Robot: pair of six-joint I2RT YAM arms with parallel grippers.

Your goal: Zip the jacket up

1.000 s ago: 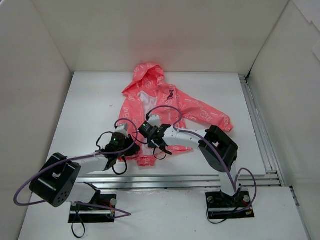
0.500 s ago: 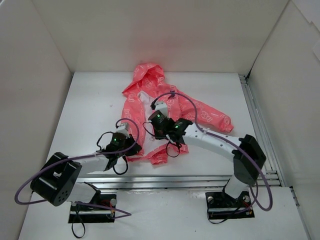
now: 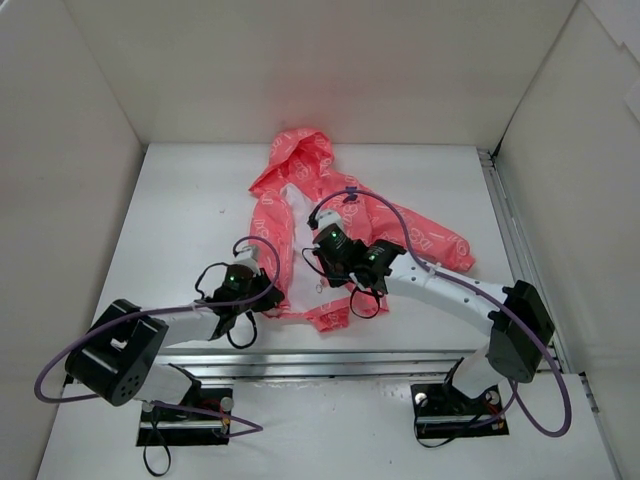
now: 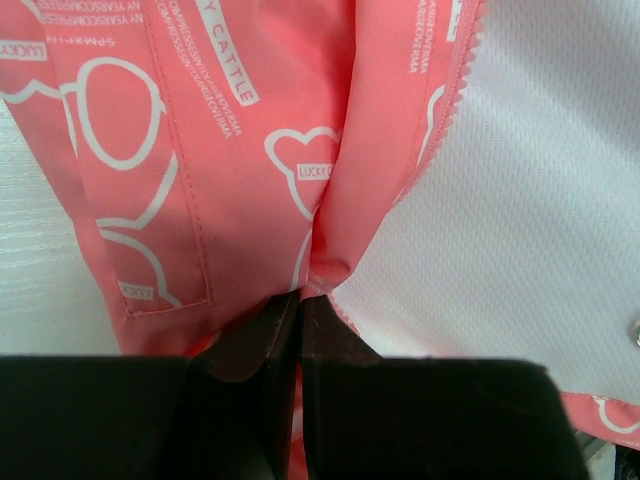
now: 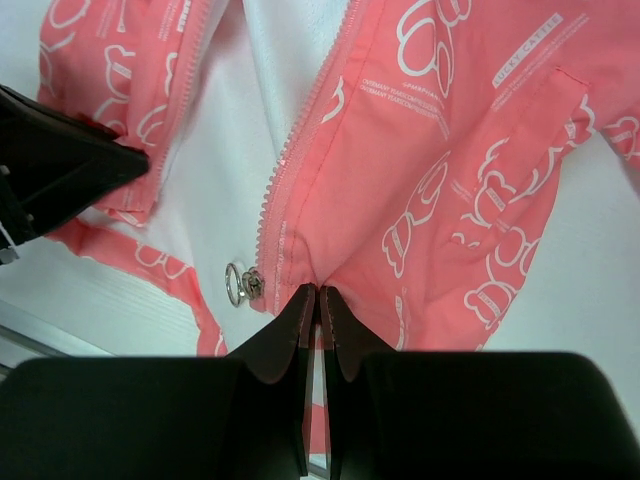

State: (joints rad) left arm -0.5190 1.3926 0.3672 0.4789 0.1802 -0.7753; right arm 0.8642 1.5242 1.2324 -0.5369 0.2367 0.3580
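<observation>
Two robot arms are showing white tubular links and chunky black joint housings. The left arm (image 3: 180, 322) and right arm (image 3: 440, 288) are each trailing a looping purple cable (image 3: 349, 191), and small green lights (image 3: 240, 269) are glowing near the wrists. Black bolted base plates (image 3: 185, 415) are sitting beneath them. The left end effector (image 4: 300, 300) and right end effector (image 5: 318, 292) are presenting dark, matte, wedge-shaped fingers (image 5: 285, 340).

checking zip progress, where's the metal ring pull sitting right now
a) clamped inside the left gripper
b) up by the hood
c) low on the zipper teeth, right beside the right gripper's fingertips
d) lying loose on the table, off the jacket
c: in the right wrist view the ring pull hangs at the bottom end of the teeth on the jacket, just left of where the right gripper pinches the fabric.
</observation>
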